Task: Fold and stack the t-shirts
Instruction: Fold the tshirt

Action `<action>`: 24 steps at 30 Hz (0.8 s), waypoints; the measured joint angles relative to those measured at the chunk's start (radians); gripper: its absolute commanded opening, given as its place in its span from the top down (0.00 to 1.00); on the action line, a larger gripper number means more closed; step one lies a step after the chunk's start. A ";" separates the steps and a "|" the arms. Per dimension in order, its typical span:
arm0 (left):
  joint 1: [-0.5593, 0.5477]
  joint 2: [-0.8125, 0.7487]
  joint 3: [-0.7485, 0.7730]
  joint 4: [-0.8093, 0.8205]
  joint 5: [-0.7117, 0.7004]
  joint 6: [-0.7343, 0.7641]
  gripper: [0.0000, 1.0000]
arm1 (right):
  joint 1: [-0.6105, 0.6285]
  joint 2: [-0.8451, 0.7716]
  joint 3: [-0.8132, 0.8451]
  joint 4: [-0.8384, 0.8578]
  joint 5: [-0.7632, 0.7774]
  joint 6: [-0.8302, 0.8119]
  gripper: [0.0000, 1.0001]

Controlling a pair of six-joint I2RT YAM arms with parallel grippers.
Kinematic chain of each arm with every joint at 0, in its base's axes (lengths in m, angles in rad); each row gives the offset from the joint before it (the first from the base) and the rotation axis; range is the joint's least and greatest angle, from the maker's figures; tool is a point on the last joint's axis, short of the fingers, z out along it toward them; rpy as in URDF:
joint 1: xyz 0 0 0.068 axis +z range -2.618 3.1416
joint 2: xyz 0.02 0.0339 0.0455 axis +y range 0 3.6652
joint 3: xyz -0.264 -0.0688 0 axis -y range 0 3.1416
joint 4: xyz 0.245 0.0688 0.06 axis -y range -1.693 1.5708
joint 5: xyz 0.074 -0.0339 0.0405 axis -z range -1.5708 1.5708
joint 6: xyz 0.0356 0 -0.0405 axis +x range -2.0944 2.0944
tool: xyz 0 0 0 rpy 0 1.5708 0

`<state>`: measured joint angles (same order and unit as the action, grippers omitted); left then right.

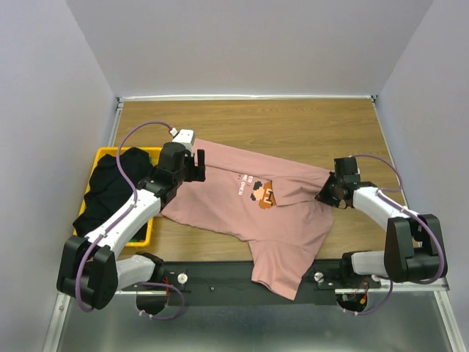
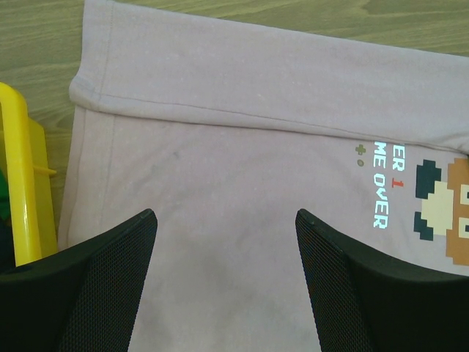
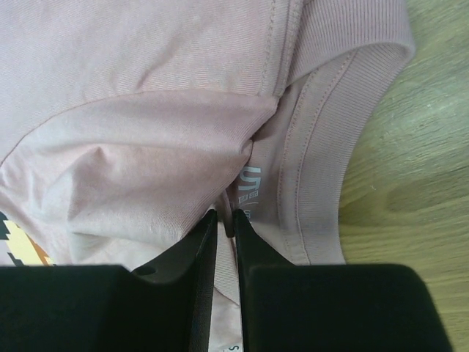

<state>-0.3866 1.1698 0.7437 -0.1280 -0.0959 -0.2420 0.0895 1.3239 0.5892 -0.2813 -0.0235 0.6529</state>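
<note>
Cloth of the pink t-shirt [image 1: 286, 220] lies in the slightly open right pincer [image 3: 226, 220]; left pincer [image 2: 227, 220] gapes; black t-shirt [image 1: 110, 187] half-covers basket [image 1: 148, 235].

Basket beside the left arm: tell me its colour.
The basket is yellow, clearest in the left wrist view.

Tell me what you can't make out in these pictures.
- Top view: the black shirt and the left arm hide what else lies in the yellow basket.
- Left wrist view: a fold of the pink shirt covers part of its white lettering.
</note>
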 measured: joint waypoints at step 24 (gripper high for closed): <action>0.000 0.009 0.000 0.000 0.000 0.000 0.16 | 0.000 -0.013 0.051 -0.058 -0.004 -0.033 0.99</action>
<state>-0.3866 1.1786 0.7437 -0.1284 -0.0956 -0.2420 0.0895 1.3106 0.6407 -0.3397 -0.0273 0.6201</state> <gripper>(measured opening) 0.842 0.081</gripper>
